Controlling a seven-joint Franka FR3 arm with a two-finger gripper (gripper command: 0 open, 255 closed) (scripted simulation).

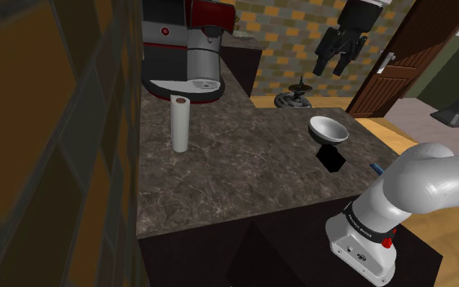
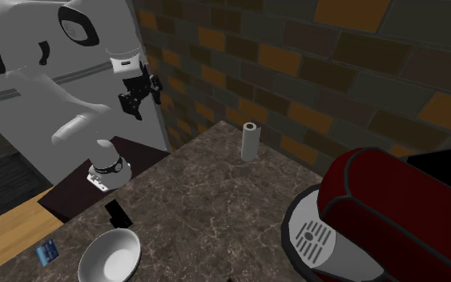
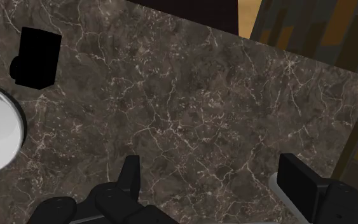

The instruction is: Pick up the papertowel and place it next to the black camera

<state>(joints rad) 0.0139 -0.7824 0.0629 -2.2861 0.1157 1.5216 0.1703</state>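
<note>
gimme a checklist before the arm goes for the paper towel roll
1. Black two-finger gripper open: ok, fingers apart, nothing between them.
2. White paper towel roll upright on the dark marbled counter: ok.
3. Room around the roll: ok, it stands apart from the red and grey coffee machine.
4. Gripper lined up over the roll: not ok, it hangs high, off to one side.
5. Bare counter beside the black camera: ok, on the side away from the white bowl.
</note>
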